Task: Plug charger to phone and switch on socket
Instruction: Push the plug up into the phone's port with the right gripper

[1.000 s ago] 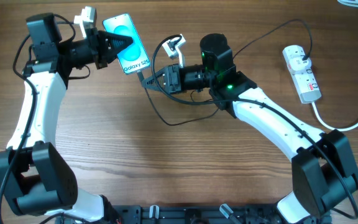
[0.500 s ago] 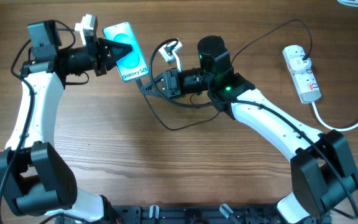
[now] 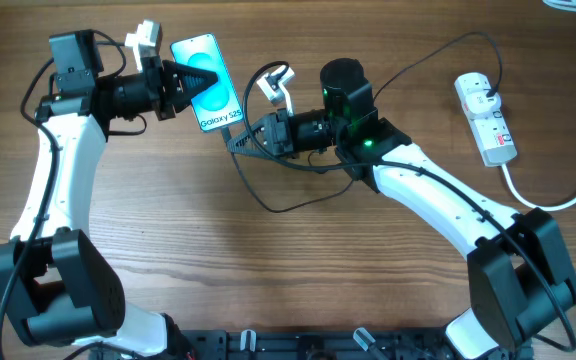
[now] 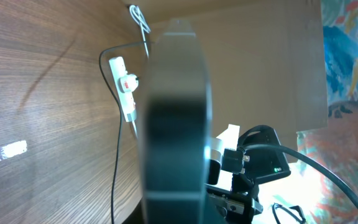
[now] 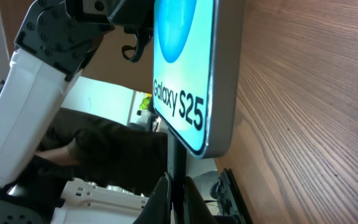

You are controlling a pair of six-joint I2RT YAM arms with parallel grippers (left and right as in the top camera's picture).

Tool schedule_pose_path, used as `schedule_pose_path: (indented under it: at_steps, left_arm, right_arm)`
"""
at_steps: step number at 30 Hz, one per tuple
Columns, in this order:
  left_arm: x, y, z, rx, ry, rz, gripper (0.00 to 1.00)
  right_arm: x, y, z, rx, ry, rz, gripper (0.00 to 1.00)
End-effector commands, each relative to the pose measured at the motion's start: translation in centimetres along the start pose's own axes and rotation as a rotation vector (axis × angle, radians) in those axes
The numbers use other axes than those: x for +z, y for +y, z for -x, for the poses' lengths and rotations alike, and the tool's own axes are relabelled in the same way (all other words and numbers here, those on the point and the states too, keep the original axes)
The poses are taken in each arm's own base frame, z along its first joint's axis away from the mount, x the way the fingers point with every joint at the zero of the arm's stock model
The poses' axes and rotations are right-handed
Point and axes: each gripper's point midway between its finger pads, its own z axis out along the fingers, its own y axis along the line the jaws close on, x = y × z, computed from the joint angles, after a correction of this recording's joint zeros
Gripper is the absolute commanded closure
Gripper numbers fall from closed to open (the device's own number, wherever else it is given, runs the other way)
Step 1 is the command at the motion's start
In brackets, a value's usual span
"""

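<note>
1. Left gripper (image 3: 200, 78): shut across the phone (image 3: 220, 104), black fingers over the middle of the cyan screen.
2. Phone: over the far left part of the table (image 3: 298, 270), screen facing the overhead camera, set at a slant, "Galaxy S25" end pointing toward the right gripper (image 3: 238, 138).
3. Right gripper: closed on the plug end of the charger (image 3: 268, 204), just beside the phone's lower end.
4. From the right wrist: fingers (image 5: 161, 190) pinched around the dark plug, which stands straight up to the bottom edge of the phone (image 5: 191, 68) and touches it; impossible to tell whether seated in the port.
5. Charger cable: in a slack loop on the table below the right arm, then behind that arm and across to the white adapter (image 3: 482, 97) on the far end of the socket (image 3: 496, 135).
6. Socket: flat near the right edge of the table, well apart from both grippers, red marks on its face, thick white cord (image 3: 558, 207) curving off to the right.
7. From the left wrist: phone (image 4: 173, 112) edge-on and blurred, socket (image 4: 124, 90) small beyond it.
</note>
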Motion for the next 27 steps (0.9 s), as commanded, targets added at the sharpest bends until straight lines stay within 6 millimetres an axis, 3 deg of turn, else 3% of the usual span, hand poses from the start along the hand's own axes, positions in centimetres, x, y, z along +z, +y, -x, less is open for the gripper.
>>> schedule_pose_path:
  at_steps: [1, 10, 11, 12, 17, 27]
  left_arm:
    - [1.9, -3.4, -3.5, -0.010, 0.156, -0.173, 0.96]
    - [2.3, -3.4, -4.0, -0.040, 0.172, -0.174, 0.96]
    - [2.3, -3.4, -4.0, -0.040, 0.170, -0.170, 0.96]
    - [2.3, -3.3, -4.0, -0.040, 0.169, -0.169, 0.96]
    - [2.3, -3.3, -3.9, -0.035, 0.167, -0.168, 0.96]
    - [2.6, -1.6, -2.7, 0.004, 0.108, -0.065, 0.96]
  right_arm:
    - [-1.7, 0.5, 4.3, -0.099, -0.191, -0.074, 0.96]
    - [-1.7, 0.5, 4.3, -0.101, -0.191, -0.073, 0.96]
    - [-1.7, 0.6, 4.4, -0.106, -0.193, -0.071, 0.66]
    - [-1.7, 0.6, 4.3, -0.107, -0.192, -0.071, 0.48]
    - [-1.6, 0.8, 3.9, -0.120, -0.166, -0.055, 0.01]
    - [-1.4, 1.6, 2.2, -0.207, -0.071, -0.005, 0.00]
